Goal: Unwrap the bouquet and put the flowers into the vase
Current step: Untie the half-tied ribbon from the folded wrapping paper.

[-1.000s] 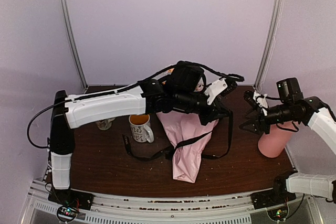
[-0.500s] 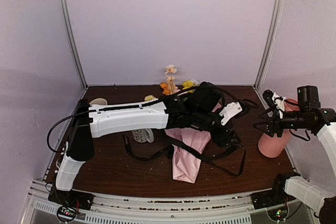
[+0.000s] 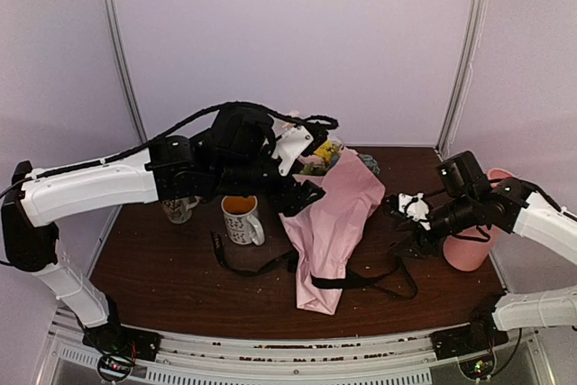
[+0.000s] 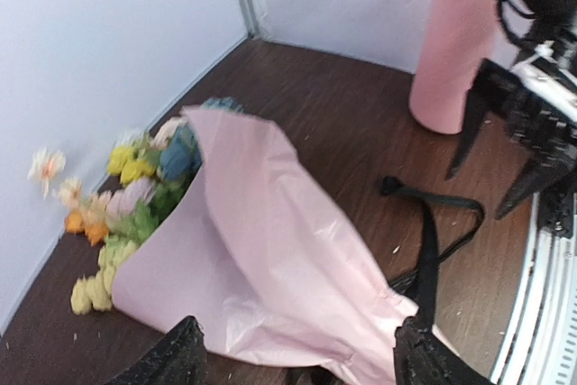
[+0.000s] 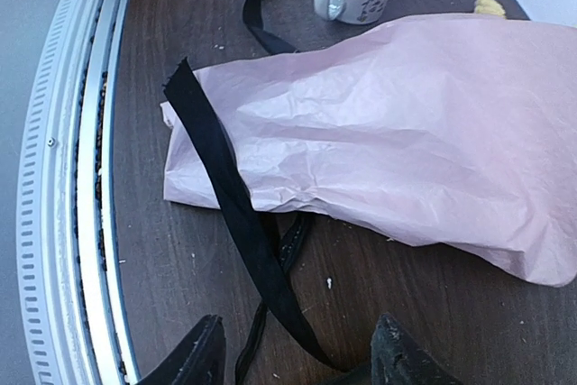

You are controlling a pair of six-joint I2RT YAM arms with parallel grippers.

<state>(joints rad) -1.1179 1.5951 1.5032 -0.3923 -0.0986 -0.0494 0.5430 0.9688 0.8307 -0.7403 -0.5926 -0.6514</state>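
**Top external view.** The bouquet (image 3: pixel 329 223) lies on its side in the middle of the table (image 3: pixel 180 286). Its narrow end points toward the arms, and the flowers (image 3: pixel 323 152) poke out of the wide end near the back wall. The black ribbon (image 3: pixel 361 280) trails in loose loops over and beside the lower part of the cone and no longer seems to be knotted. The left gripper (image 3: pixel 305 194) hovers at the cone's upper left edge. The right gripper (image 3: pixel 402 225) sits low, just right of the paper and in front of the pink vase (image 3: pixel 469 250), which stands upright at the right edge. A patterned mug (image 3: pixel 242 220) stands left of the bouquet.

**Left wrist view.** The left claw (image 4: pixel 302 362) is released, its fingers spread wide above the tissue paper (image 4: pixel 270 250) with nothing between them. The yellow, blue, pink and orange blooms (image 4: pixel 135 196) are still bundled inside the wrap. No stem shows in or at the vase (image 4: pixel 451 42).

**Right wrist view.** The right claw (image 5: pixel 297 353) is also released. The ribbon (image 5: pixel 225 196) runs slack across the cone's narrow end and down between its fingers, but they are not pinching it.

By my reading, only the tie is undone. The paper still has to come off, and every flower still has to go into the vase.
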